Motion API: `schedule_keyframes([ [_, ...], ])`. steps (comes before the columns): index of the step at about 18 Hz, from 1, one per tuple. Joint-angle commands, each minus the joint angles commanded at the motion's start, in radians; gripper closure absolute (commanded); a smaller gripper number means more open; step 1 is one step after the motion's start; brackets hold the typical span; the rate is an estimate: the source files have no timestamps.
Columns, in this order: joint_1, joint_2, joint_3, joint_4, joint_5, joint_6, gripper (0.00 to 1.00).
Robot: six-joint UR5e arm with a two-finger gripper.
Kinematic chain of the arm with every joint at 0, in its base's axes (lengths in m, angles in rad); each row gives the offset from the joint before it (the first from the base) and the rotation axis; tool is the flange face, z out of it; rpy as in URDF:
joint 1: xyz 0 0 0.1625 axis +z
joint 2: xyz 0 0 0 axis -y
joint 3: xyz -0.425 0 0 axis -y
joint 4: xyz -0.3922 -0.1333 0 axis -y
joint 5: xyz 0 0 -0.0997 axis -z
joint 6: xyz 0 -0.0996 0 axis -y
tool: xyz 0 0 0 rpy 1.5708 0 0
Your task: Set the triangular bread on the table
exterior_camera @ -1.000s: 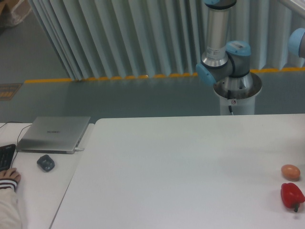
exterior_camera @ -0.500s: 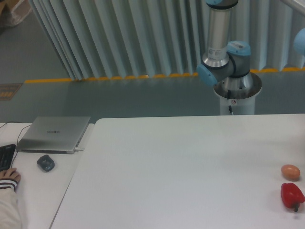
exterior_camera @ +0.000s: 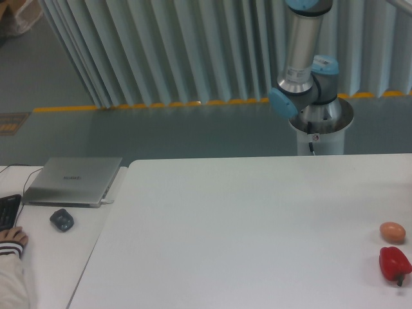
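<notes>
The large white table (exterior_camera: 244,225) fills the lower right of the camera view. The triangular bread is out of view. My gripper is out of view too; only the arm's base and lower links (exterior_camera: 306,71) show behind the table's far edge, rising out of the top of the frame.
A small tan egg (exterior_camera: 393,232) and a red bell pepper (exterior_camera: 394,264) lie near the table's right edge. A smaller white desk at the left holds a closed laptop (exterior_camera: 72,181), a mouse (exterior_camera: 62,220), a keyboard corner (exterior_camera: 9,211) and a person's hand (exterior_camera: 13,240).
The arm's upright link has swung slightly to the right, and the blue joint at the far right edge has left the frame. Nothing on the table has moved.
</notes>
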Motion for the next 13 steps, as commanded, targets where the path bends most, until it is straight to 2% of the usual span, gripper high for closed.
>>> schedule_keyframes([
  [5,0.041,-0.017,0.009,0.002,-0.130,-0.017,0.00],
  [13,0.077,-0.048,-0.011,0.006,-0.196,-0.046,0.00],
])
